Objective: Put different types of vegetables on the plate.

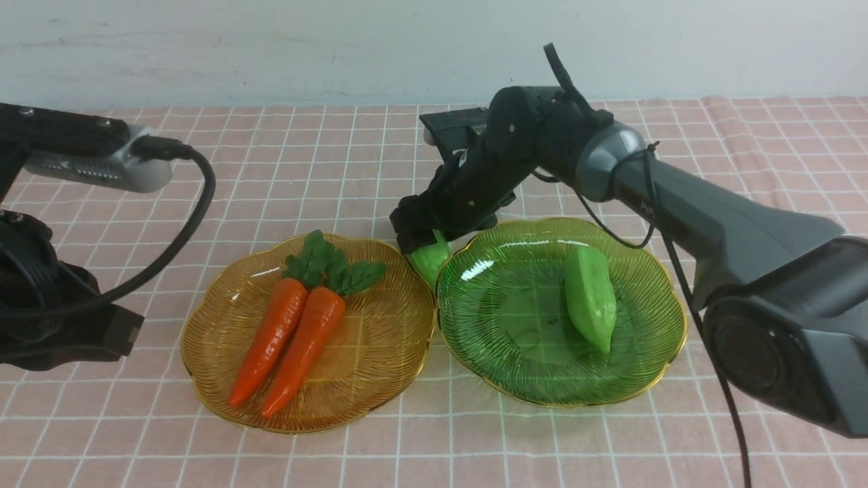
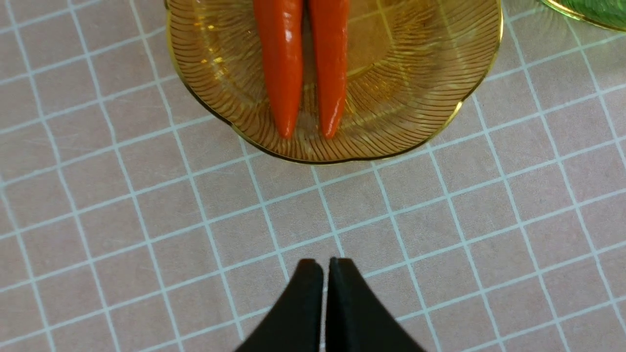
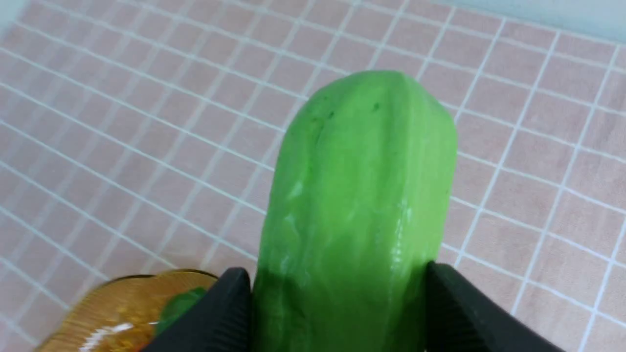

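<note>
Plates up front, two of them side by side, rims almost meeting, on the pink checked tablecloth (image 1: pixel 434 447). On the left sits the amber plate (image 1: pixel 386 352), and it's got both carrots: the left carrot (image 1: pixel 268 339) and the right carrot (image 1: pixel 306 342) lie pressed together, tips toward us, leafy tops pointing away. On the right, the green plate (image 1: pixel 508 325) holds the first gourd (image 1: pixel 590 305), lying on its right half, narrow end nearest us.

Out on the left, the left gripper (image 2: pixel 326 266) hangs over bare cloth, apart from the amber plate on the carrot-tip side. Its fingers are pressed together with nothing between them.

Further back, just behind the gap between the plates, the right gripper (image 1: pixel 424 237) is clamped on the second gourd (image 1: pixel 429 261), a black finger on each flank, with the gourd pointing down. Whether it touches the cloth, I can't tell. Behind it all is a pale wall (image 1: pixel 271 47).
</note>
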